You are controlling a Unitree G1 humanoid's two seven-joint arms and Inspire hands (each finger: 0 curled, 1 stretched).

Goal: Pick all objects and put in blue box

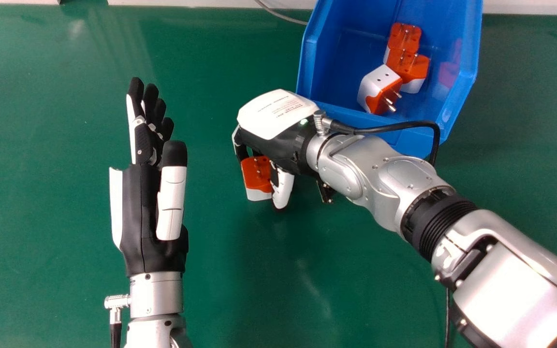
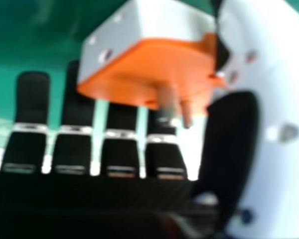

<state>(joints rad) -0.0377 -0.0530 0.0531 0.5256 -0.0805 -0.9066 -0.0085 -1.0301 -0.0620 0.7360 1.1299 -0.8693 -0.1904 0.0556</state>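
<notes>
My right hand (image 1: 278, 116) is over the green table beside the blue box's near left corner. Its fingers and thumb are closed round an orange and white plug adapter (image 1: 257, 176), prongs up. In the right hand view the adapter (image 2: 154, 69) lies between the thumb and fingers of the hand (image 2: 121, 154), metal pins showing. The blue box (image 1: 324, 67) stands at the back right, with three similar adapters (image 1: 405, 36), (image 1: 416, 70), (image 1: 380, 87) inside. My left hand (image 1: 138, 217) is open at the left, fingers pointing away and holding nothing.
The green table (image 1: 56, 145) extends round both hands. A black cable (image 1: 399, 125) loops from my right wrist across the box's near side. A thin grey cable (image 1: 281, 17) lies at the table's far edge, left of the box.
</notes>
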